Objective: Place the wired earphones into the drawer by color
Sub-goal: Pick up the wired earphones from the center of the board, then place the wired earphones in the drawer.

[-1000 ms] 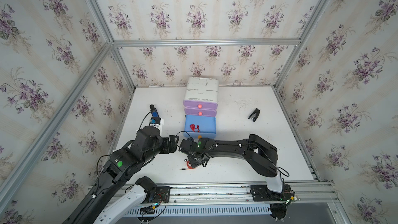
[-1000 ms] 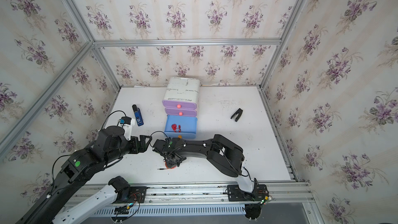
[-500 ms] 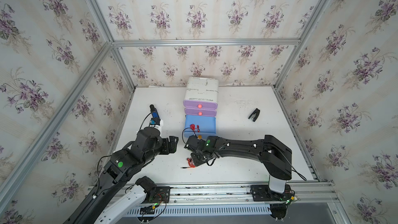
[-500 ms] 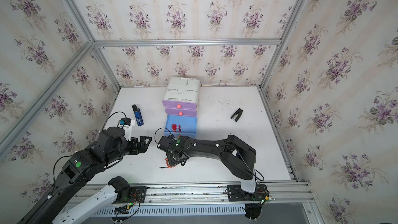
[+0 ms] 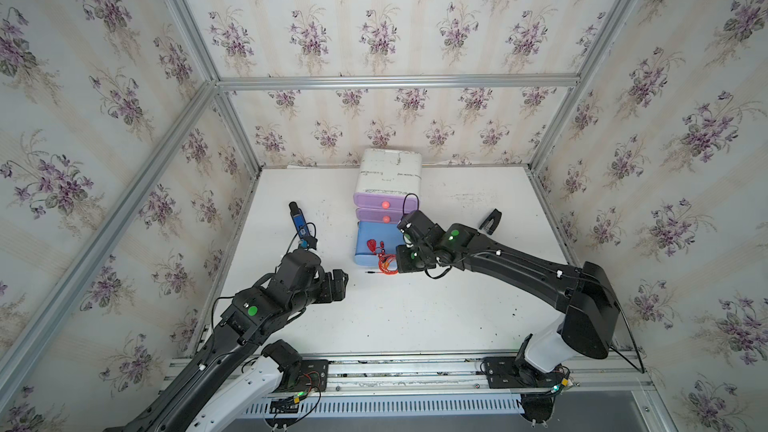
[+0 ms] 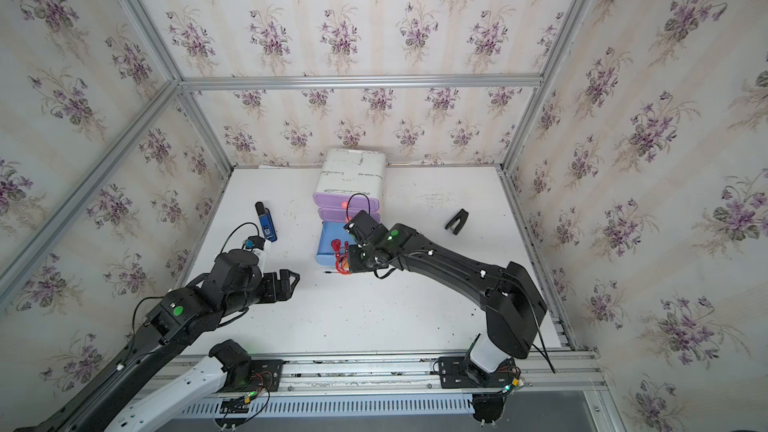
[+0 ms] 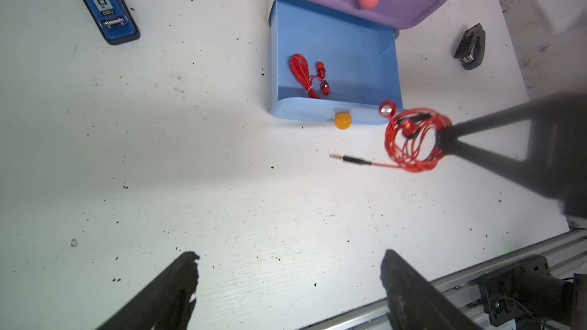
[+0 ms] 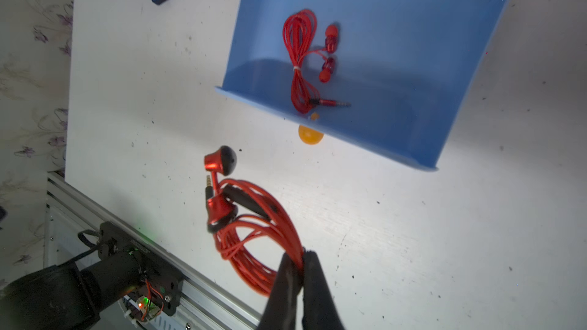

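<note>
Pulled out at the bottom of the cabinet [image 5: 390, 168]: blue drawer [image 7: 349, 36], open-topped, one tied red earphone set [image 7: 309, 76] lying inside near the front wall. Above it, two purple drawers [image 5: 370, 200], contents hidden. Pinched by the cord in the closed right hand [image 8: 300, 268]: a second, loose red earphone coil [image 8: 254, 233], metallic red buds, black-sleeved jack plug [image 7: 349, 159] sticking out, just in front of the drawer, beside its orange knob [image 7: 343, 120]. Spread wide over the desk [image 7: 190, 169], holding nothing: left hand [image 7: 290, 257].
</note>
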{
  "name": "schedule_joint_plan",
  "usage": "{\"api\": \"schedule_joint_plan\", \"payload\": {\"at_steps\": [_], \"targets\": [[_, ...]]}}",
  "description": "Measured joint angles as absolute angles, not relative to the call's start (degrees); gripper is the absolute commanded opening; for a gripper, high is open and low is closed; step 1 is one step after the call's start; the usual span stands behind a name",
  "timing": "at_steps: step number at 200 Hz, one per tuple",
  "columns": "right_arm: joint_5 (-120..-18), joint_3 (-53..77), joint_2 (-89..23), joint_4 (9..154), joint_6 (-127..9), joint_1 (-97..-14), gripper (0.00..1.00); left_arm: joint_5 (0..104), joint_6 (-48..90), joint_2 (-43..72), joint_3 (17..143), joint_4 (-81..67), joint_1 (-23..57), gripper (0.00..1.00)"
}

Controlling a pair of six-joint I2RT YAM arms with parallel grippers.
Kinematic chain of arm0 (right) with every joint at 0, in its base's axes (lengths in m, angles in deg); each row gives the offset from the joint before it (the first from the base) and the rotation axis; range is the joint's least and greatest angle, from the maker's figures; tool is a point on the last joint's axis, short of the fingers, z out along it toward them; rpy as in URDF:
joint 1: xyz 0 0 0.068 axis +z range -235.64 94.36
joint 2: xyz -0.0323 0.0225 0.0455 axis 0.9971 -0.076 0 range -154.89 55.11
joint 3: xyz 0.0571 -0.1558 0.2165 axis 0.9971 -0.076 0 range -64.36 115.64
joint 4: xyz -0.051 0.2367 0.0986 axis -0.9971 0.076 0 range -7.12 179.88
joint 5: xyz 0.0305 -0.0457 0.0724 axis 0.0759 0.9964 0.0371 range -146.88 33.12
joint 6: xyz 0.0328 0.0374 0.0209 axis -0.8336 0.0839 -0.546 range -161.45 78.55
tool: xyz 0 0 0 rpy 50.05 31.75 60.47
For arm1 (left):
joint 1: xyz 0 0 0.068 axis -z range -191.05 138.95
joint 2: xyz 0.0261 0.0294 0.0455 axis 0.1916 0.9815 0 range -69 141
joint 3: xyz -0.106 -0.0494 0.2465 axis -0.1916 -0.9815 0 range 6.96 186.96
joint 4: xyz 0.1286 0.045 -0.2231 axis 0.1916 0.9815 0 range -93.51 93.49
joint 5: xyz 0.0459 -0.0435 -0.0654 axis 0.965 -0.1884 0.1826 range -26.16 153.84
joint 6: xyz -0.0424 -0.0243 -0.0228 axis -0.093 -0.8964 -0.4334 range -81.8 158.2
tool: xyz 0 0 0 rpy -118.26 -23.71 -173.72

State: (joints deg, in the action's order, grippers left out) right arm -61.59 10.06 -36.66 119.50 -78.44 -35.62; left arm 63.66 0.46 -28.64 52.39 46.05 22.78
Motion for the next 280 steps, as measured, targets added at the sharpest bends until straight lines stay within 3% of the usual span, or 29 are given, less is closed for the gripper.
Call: {"api": "schedule_joint_plan", "payload": {"at_steps": [65, 208, 239, 280], "targets": [[-67.32, 14.36, -42.49, 116.07, -74.94, -43.67, 0.0, 61.32, 0.07, -27.22, 49.86, 44.06, 22.8, 0.92], [-69.63, 11.13, -49.62, 111.17, -73.43, -47.25, 0.0, 60.6, -0.28, -26.15, 47.96, 41.7, 22.78, 0.92], [-68.65, 10.84, -49.95, 111.04, -73.43, -47.25, 0.21, 60.6, -0.3, -26.24, 47.85, 41.68, 22.78, 0.92], [-67.97, 10.84, -49.9, 110.95, -73.46, -47.25, 0.31, 60.6, -0.39, -26.28, 47.54, 41.46, 22.78, 0.92]]}}
